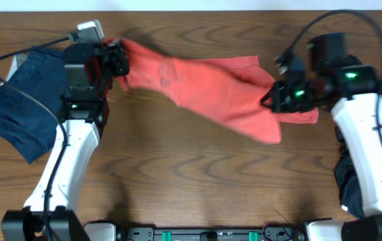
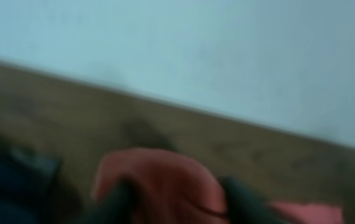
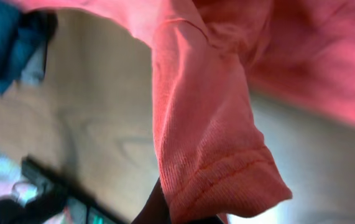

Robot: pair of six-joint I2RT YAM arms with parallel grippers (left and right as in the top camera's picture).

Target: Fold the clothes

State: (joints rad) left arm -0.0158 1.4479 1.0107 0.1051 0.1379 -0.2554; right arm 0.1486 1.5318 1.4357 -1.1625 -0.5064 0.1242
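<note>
A coral-red T-shirt (image 1: 204, 84) hangs stretched between my two grippers above the wooden table. At its left end is my left gripper (image 1: 116, 61). The left wrist view is blurred; there the left gripper (image 2: 180, 202) has its dark fingers (image 2: 120, 200) apart, with a bulge of the red shirt (image 2: 158, 177) between them. My right gripper (image 1: 275, 98) is shut on the shirt's right end. In the right wrist view a hemmed fold of the shirt (image 3: 208, 124) drapes over the right gripper (image 3: 178, 215) and hides most of it.
A navy-blue garment (image 1: 23, 100) lies crumpled at the table's left edge, behind the left arm. A black garment (image 1: 351, 177) lies at the right edge beside the right arm. A black cable (image 1: 341, 15) loops above the right wrist. Bare wood (image 1: 191, 174) fills the front middle.
</note>
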